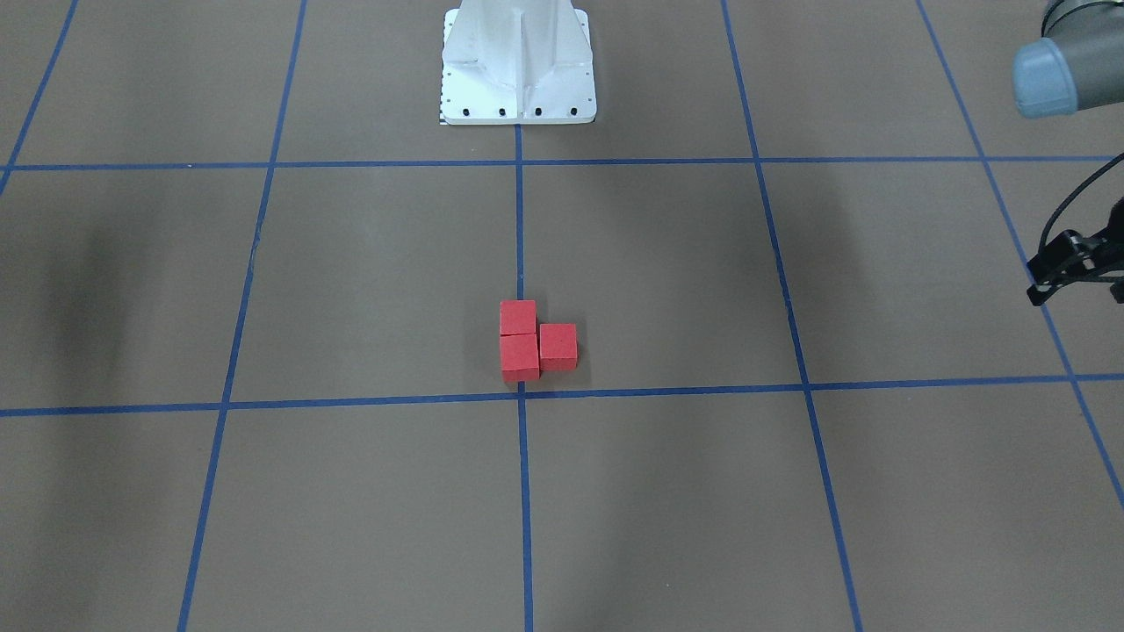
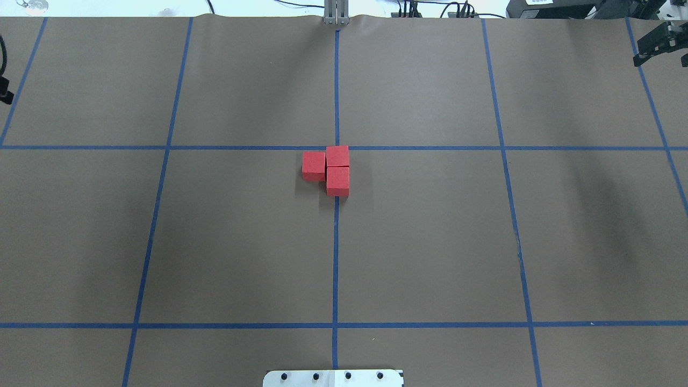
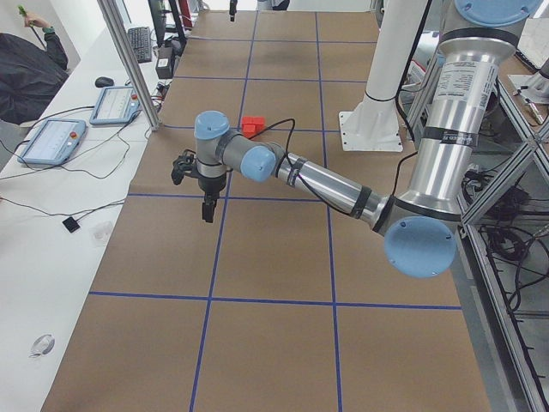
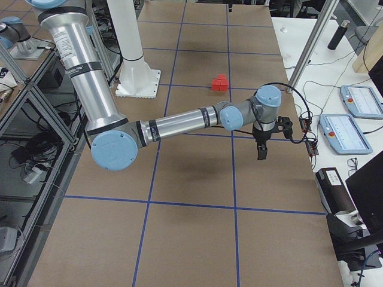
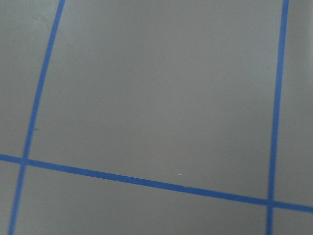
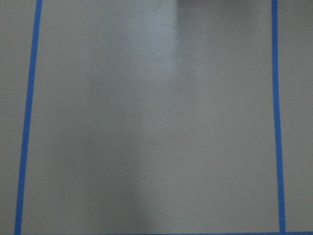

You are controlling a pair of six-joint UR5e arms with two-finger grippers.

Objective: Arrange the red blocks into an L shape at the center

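Observation:
Three red blocks sit touching in an L shape on the brown gridded surface. In the overhead view two (image 2: 337, 156) (image 2: 337, 181) lie in line on the middle tape line and the third (image 2: 313, 165) sits to their left. They lie just on the robot's side of the center crossing (image 2: 336, 148). They also show in the front view (image 1: 519, 357). My left gripper (image 3: 208, 210) hangs over the table's left part, far from the blocks. My right gripper (image 4: 261, 152) hangs over the right part. Both are open. The wrist views show only paper and tape.
The white robot base (image 1: 518, 70) stands at the table's robot side. Black wrist hardware of the left arm (image 1: 1067, 263) and the right arm (image 2: 658, 45) shows at the view edges. Teach pendants (image 3: 51, 142) (image 4: 353, 131) lie on side tables beyond the mat.

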